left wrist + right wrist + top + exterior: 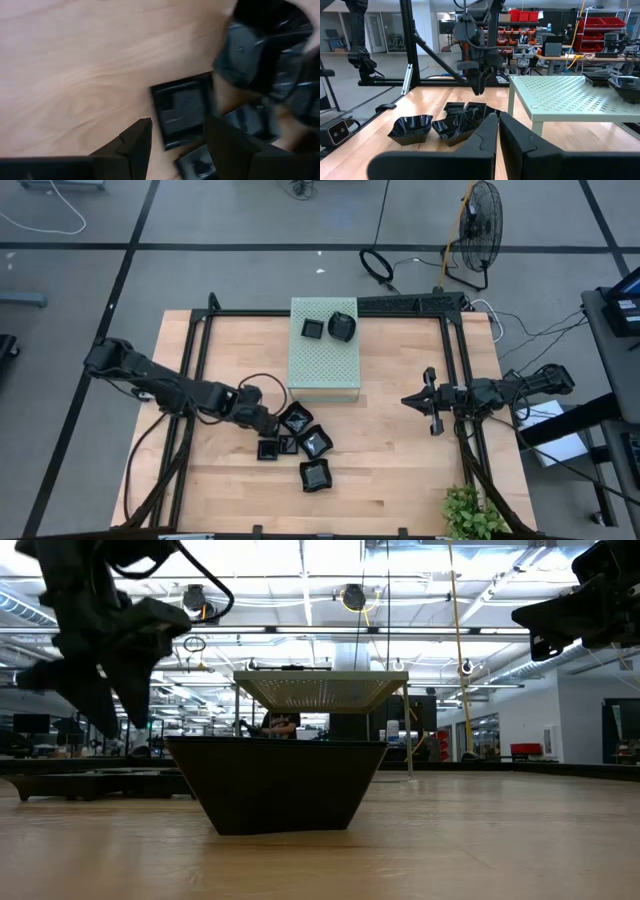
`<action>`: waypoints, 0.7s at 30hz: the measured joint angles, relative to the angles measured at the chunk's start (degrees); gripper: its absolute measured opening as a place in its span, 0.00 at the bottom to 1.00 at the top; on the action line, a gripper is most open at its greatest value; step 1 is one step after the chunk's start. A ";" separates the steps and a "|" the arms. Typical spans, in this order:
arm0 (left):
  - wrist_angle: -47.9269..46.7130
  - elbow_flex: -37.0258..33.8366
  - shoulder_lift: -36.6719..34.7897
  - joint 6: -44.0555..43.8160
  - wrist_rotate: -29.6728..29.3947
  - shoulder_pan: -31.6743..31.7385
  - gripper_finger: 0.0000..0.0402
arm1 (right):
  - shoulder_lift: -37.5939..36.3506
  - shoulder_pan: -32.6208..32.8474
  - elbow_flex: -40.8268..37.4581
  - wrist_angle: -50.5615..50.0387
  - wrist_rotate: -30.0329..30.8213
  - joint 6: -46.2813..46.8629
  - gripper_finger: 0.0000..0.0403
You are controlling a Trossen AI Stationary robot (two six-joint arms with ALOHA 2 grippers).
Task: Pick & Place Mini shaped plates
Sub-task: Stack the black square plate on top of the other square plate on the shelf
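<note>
Black mini shaped plates clustered, left gripper open above them

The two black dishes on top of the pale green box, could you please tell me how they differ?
The square dish has straight edges and sharp corners; the rounded dish beside it has a curved outline. The square dish looks smaller, the rounded one bulkier. Both are glossy black and rest on the pale green box, at its far end.

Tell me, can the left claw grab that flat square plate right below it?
Probably yes. The left claw is open above the square plate, nothing sits between them, and the plate's edge nearest the claw lies on bare table. Other plates crowd its far side.
</note>
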 joint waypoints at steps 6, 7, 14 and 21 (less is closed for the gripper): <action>6.93 -4.75 0.04 -0.48 0.36 -0.03 0.45 | 0.00 0.00 0.00 0.00 0.00 0.00 0.02; 7.66 -5.18 0.06 -0.48 0.43 -0.03 0.45 | 0.00 -0.01 0.00 0.00 0.00 0.00 0.02; 7.42 -5.67 2.38 0.94 0.83 0.01 0.45 | 0.00 -0.01 0.00 0.00 0.00 -0.01 0.02; 7.78 -5.61 6.60 1.91 1.90 0.01 0.45 | 0.00 0.00 0.00 0.01 0.00 0.00 0.02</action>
